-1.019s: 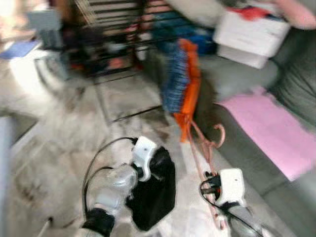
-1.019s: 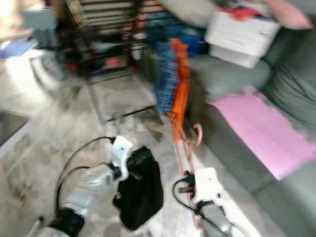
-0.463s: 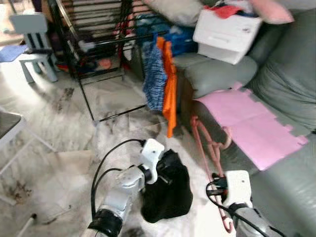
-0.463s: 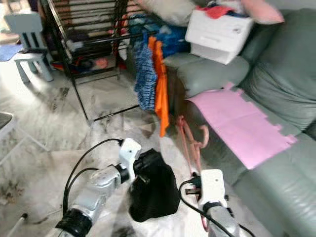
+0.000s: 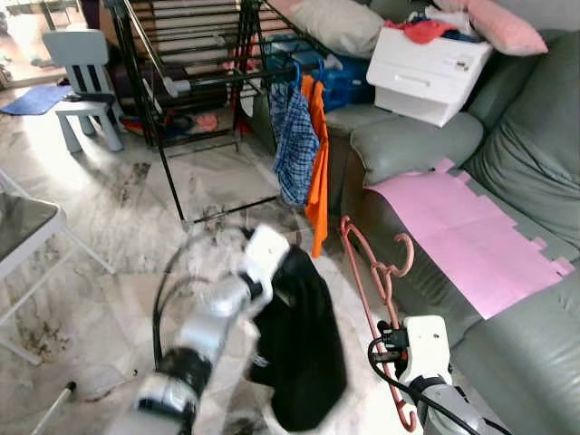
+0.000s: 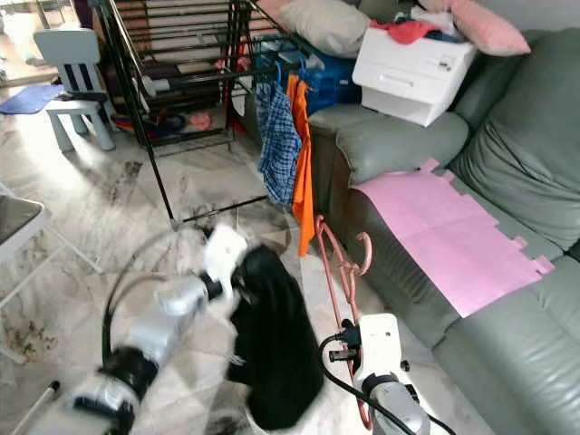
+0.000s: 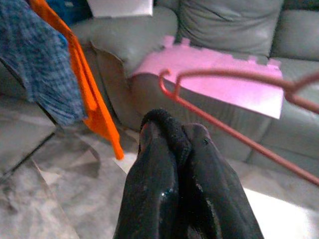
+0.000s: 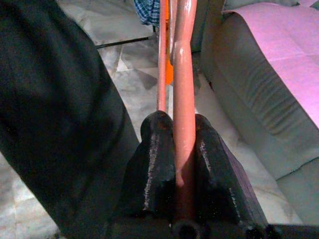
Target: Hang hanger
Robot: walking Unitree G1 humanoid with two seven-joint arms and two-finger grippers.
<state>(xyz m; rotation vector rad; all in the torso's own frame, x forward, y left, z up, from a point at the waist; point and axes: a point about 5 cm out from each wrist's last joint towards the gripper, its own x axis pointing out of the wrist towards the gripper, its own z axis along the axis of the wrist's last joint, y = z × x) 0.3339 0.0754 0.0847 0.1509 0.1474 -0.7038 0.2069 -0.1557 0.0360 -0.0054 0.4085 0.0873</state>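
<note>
Right gripper: we clamp one thin pink hanger.
Left gripper: we pinch one limp black cloth.

1. Daylight comes from beyond the white chair; the pale floor near it glares.
2. The grey sofa is evenly lit, with soft shadow at its base.
3. The left arm is smeared by motion blur, as is the black cloth beside it.
4. In the wrist views the near fingers are soft, and the sofa behind is hazy.
</note>
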